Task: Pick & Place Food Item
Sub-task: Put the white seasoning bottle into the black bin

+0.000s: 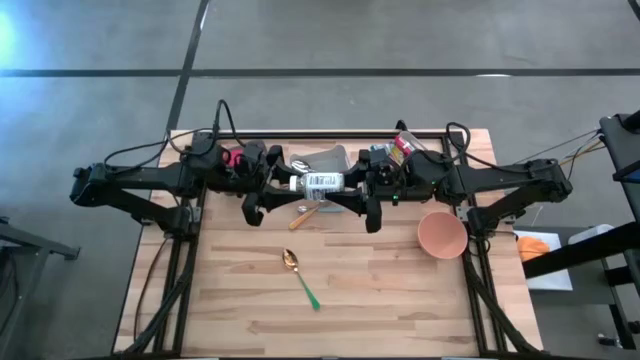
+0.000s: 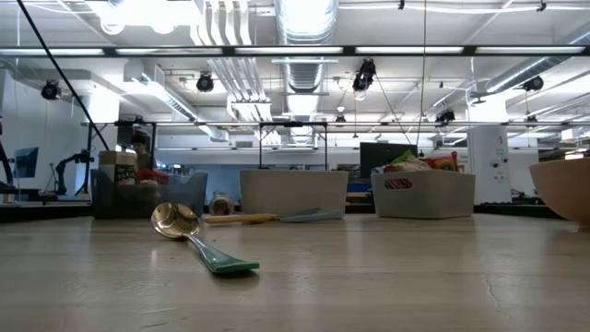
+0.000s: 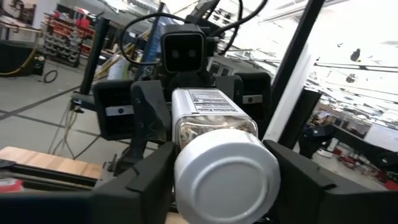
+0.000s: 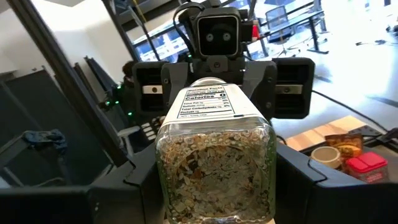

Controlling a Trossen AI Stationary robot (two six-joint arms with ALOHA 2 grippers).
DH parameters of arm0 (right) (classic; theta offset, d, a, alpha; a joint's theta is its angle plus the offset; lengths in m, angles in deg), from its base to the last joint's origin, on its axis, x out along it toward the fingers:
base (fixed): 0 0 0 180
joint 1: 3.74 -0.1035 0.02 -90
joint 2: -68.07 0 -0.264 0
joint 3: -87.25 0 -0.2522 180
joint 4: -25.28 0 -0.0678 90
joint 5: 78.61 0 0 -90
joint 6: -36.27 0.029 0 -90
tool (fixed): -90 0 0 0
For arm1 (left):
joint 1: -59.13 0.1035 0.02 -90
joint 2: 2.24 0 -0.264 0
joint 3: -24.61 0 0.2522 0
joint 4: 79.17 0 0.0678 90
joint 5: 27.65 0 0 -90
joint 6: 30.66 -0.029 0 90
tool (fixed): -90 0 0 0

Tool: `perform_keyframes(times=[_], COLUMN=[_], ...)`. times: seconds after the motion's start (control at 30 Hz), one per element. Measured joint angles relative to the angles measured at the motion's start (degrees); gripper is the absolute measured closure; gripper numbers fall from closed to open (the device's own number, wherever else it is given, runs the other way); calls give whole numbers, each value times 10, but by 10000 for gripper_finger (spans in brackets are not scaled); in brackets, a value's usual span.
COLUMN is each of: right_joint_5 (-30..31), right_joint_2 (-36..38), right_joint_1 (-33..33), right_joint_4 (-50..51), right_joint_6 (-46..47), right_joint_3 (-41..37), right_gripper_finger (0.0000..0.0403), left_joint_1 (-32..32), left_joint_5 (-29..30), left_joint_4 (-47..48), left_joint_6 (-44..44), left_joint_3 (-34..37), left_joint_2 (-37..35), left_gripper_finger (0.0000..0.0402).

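White-capped spice jar [image 3: 214, 149], white label, dried herbs

Bright overhead strip lights [image 2: 230, 37] flood the room, blowing out to glare above the spoon [image 2: 189, 232], whose bowl catches a highlight; the table [image 2: 415, 277] nearest the lens is soft, and in the wrist views the jar [image 3: 217, 155] looms bulging at close range
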Motion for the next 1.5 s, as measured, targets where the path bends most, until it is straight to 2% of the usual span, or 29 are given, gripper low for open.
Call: perform_keyframes(times=[0.07,0.3,0.37,0.5,0.63,0.87,0.97,1.2,1.33,1.5], right_joint_5=[7,7,-4,-21,-15,1,18,21,32,37], right_joint_2=[0,0,0,0,0,0,0,0,1,2], right_joint_1=[0,0,0,-1,0,0,1,1,0,1], right_joint_4=[1,2,1,0,1,26,50,68,67,75], right_joint_6=[-1,-2,1,3,3,4,7,12,10,10], right_joint_3=[0,0,0,0,0,1,1,0,1,0], right_gripper_finger=[205,203,178,102,48,28,27,26,26,26], left_joint_1=[1,1,1,-1,0,4,12,32,43,65], left_joint_5=[6,4,-4,-19,-19,-12,4,69,125,159], left_joint_4=[1,1,1,2,13,59,122,388,469,570], left_joint_6=[-5,-8,-8,2,22,72,83,52,30,25], left_joint_3=[0,0,0,0,0,0,-17,-131,-176,-219], left_joint_2=[-1,-1,-1,-1,-4,-22,-32,-28,-27,-26], left_gripper_finger=[207,207,207,207,207,207,207,207,207,207])
